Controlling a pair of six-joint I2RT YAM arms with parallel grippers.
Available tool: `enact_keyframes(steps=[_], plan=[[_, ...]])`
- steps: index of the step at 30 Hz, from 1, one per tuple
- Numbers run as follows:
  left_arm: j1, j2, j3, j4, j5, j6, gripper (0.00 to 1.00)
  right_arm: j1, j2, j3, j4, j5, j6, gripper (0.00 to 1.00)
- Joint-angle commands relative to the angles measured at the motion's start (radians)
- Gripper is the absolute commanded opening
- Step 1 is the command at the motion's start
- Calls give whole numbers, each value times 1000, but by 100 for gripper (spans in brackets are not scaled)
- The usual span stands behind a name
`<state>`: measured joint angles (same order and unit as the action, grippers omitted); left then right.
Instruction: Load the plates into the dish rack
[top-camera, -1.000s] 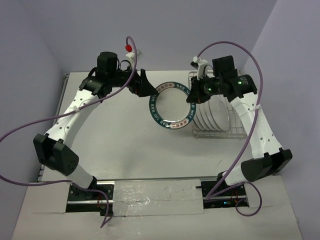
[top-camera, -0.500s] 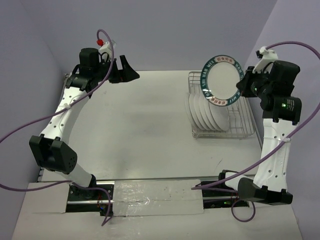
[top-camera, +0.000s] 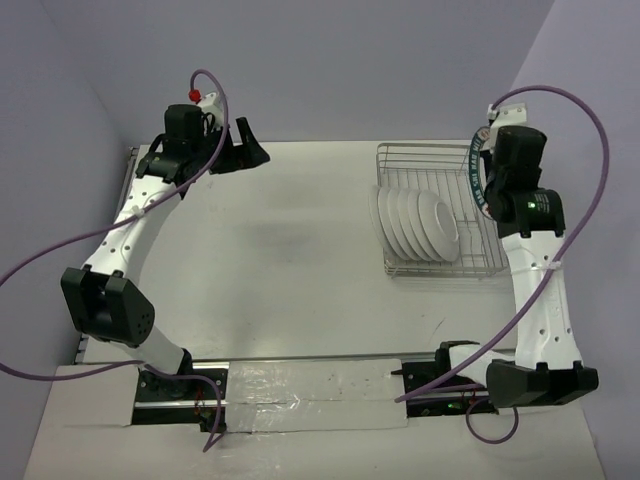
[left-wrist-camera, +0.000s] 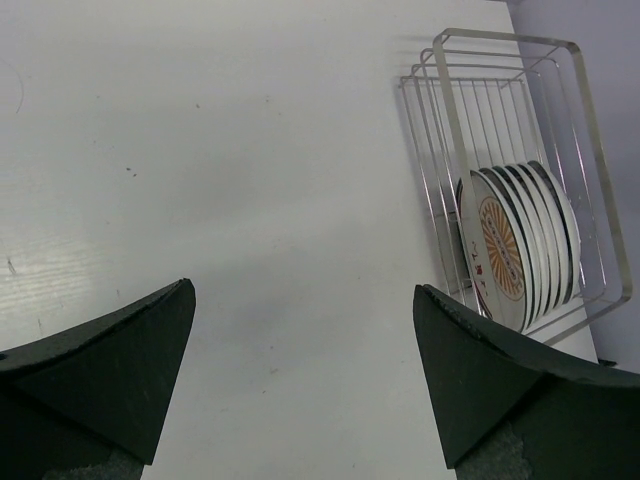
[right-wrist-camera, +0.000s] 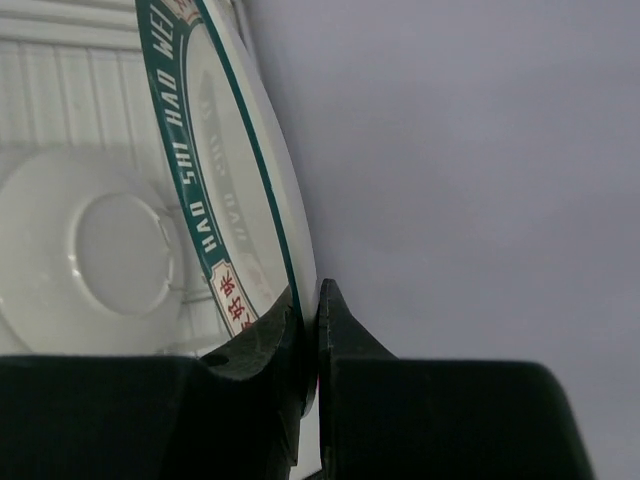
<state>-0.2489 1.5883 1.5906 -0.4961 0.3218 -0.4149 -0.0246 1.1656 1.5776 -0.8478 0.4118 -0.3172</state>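
Right gripper (right-wrist-camera: 308, 320) is clamped on the rim of a plate (right-wrist-camera: 215, 180), white with a dark green lettered band, pinched thin between the two fingers. From above, the plate hangs edge-on and near upright over the far right part of the dish rack (top-camera: 400, 155), beside the arm's wrist and above the wires, not yet touching them. A row of plates (top-camera: 415, 222) stands on edge in the near half of the rack, leaning together with white undersides toward the held plate. Left gripper (top-camera: 250, 145) is spread wide with nothing in it, parked at the far left of the table (top-camera: 280, 250), well apart from the rack. Step in hand, as I read it: carrying a plate to its slot, late in the loading. Next move likely calls for keeping the plate upright, lining its edge with the free bars just right of the row, lowering until the wires take it, then letting go. Risk: it could clip the row or tip once freed.
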Motion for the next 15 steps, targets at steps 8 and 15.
enact_keyframes(steps=[8, 15], plan=[[-1, 67, -3, -25, -18, -24, 99, 152, -34, -237, 176, 292, -79, 0], [-1, 117, 22, -59, -16, -36, 99, 261, -17, -321, 217, 446, -19, 0]])
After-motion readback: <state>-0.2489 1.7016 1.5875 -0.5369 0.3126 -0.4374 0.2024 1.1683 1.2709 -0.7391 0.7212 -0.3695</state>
